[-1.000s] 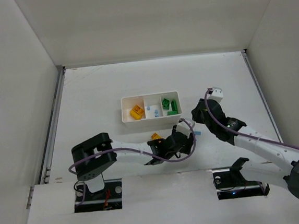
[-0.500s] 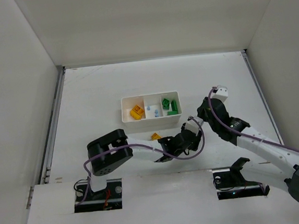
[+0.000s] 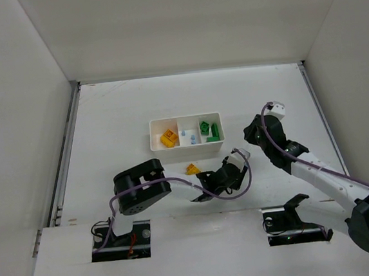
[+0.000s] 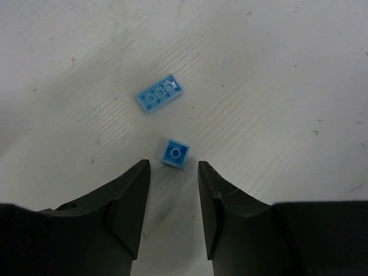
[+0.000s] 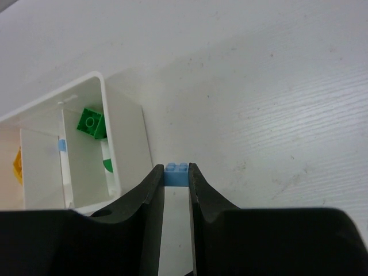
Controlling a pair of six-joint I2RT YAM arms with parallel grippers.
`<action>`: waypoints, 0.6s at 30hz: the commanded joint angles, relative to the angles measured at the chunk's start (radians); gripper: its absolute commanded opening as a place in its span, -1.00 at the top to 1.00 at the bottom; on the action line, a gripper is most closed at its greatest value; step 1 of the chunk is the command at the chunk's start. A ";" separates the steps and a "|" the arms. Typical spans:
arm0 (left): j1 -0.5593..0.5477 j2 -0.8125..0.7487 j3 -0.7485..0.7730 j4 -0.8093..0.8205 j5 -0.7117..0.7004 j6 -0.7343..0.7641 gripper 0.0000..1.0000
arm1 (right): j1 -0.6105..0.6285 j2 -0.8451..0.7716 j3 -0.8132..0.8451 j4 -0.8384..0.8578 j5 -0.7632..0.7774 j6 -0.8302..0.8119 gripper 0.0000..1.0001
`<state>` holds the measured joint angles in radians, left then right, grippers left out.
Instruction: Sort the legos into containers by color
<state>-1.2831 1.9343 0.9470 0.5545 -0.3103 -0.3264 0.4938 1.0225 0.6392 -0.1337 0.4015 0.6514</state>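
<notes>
Tray (image 3: 187, 152): white, long axis left–right, mid-counter (image 3: 118, 118). The left compartment holds yellow-orange bricks (image 3: 168, 138), the middle one pale blue bits (image 3: 184, 138), the right one green bricks (image 3: 208, 129).

Loose yellow-orange brick (image 3: 192, 169): on the counter just near of the tray, close beside the left arm (image 3: 176, 185). It is too small from above to give its axis.

Left fingers (image 4: 141, 175): apart, nothing between them, over the counter near of the tray's right corner.
- Small square blue brick (image 4: 175, 153): lies flat just beyond the tips, in line with the gap, touching neither. It has one ring at its centre; stud or tube not clear.
- Long blue brick (image 4: 160, 94): a little farther out and apart from the small one. Hollow side up, three tubes in a row. Its long axis slants up to the right in the wrist view.
- Both are hidden under the wrist in the top view.

Right fingers (image 5: 156, 179): nearly closed, pinching a pale blue brick (image 5: 176, 172) at the tips, right of the tray's right end.
- Two studs face up, and the pair runs across the gap.
- Its lower part is hidden between the fingers.
- It cannot be made out from above.
</notes>
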 commanded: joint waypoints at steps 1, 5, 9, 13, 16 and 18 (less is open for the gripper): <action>-0.003 -0.047 -0.040 0.071 -0.016 -0.028 0.25 | -0.019 0.016 0.022 0.085 -0.039 0.019 0.60; -0.002 -0.023 -0.022 0.070 -0.004 -0.026 0.25 | -0.021 0.004 0.020 0.092 -0.044 0.017 0.59; 0.008 -0.002 -0.005 0.064 0.020 -0.013 0.26 | -0.016 -0.013 0.014 0.095 -0.047 0.019 0.58; 0.018 0.008 -0.004 0.058 0.025 -0.011 0.36 | -0.014 -0.019 0.011 0.095 -0.049 0.014 0.58; 0.021 0.008 -0.007 0.064 0.023 -0.011 0.40 | -0.014 -0.010 0.014 0.105 -0.055 0.011 0.58; 0.023 0.015 0.002 0.068 0.025 -0.011 0.43 | -0.014 -0.009 0.017 0.108 -0.058 0.013 0.58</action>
<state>-1.2671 1.9354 0.9264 0.5999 -0.2951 -0.3386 0.4782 1.0252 0.6388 -0.0925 0.3546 0.6624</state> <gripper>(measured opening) 0.291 0.252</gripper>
